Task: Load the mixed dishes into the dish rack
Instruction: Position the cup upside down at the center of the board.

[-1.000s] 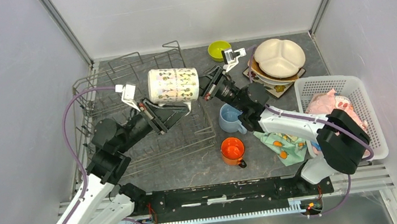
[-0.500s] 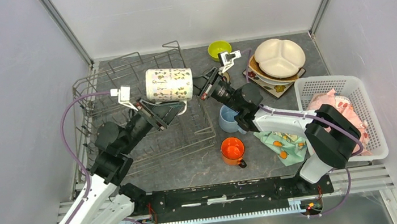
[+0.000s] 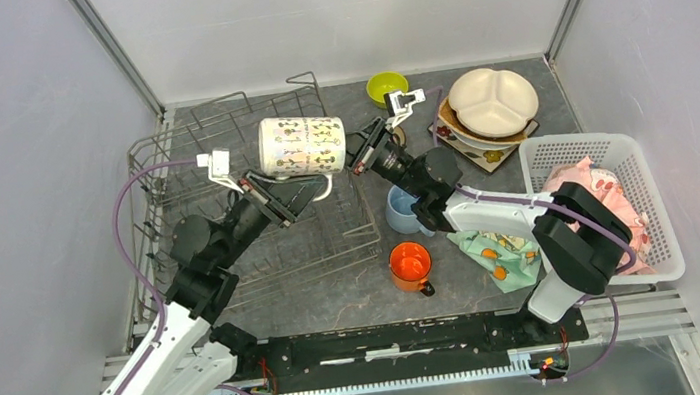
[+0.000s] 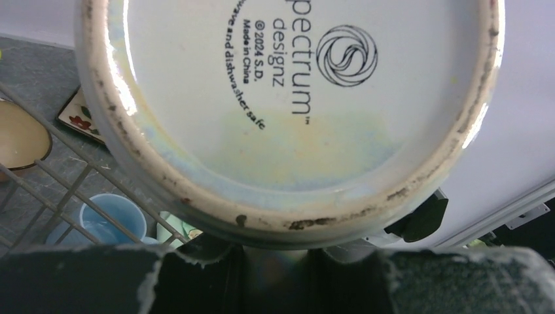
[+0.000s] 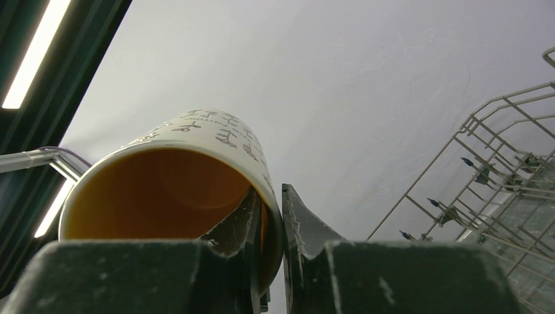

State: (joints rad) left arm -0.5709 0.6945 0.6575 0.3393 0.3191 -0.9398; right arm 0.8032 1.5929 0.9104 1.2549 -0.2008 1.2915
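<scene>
1. Gripper by gripper: the right gripper was clamped on the rim of the white patterned mug. One finger was inside the orange-brown interior and the other pressed the outer wall.
2. The left gripper sat at the mug's opposite end, and the mug's base filled its wrist view. The handle hung just by its fingertips, and the gripper was closed on the mug.
3. The mug was in the air between the two grippers, lying on its side. Its long axis ran from one gripper to the other, mouth toward the right gripper and base toward the left.
4. The dish rack lay directly beneath the mug and the left gripper, so the coming move looked like a descent. The left arm was the nearer one, over the rack itself, while the right arm reached in across the rack's edge.
5. Below the mug the rack showed only bare wire and upright tines, with no dish seen in it. The tines and raised side wires would be the edges to clear.
6. Under the right arm, on the table beside the rack, stood the light-blue mug and the orange mug. Both were well apart from the held mug.
</scene>
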